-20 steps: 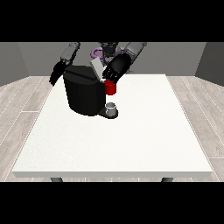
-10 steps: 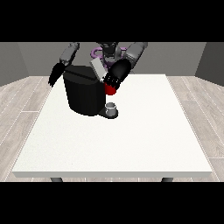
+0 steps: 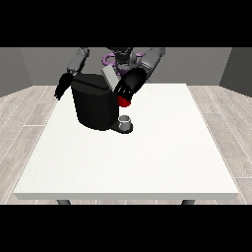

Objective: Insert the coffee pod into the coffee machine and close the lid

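Observation:
The black coffee machine (image 3: pixel 94 106) stands at the table's back left. Its grey lid (image 3: pixel 110 78) is tilted up at the top right. The hand at the view's right (image 3: pixel 130 83) hangs beside the lid, with its fingers stretched down and left against it and nothing in them that I can see. A red thing at the machine (image 3: pixel 125 102) shows just under that hand. A small grey thing (image 3: pixel 126 120) sits on the machine's base at the front. The hand at the view's left (image 3: pixel 61 90) hangs relaxed left of the machine, apart from it.
The white table (image 3: pixel 147 157) stretches wide in front of and to the right of the machine. Its front edge runs near the bottom of the view, and grey floor surrounds it.
The hand at the view's right has shifted a little lower and closer to the raised lid. The hand at the view's left has barely moved.

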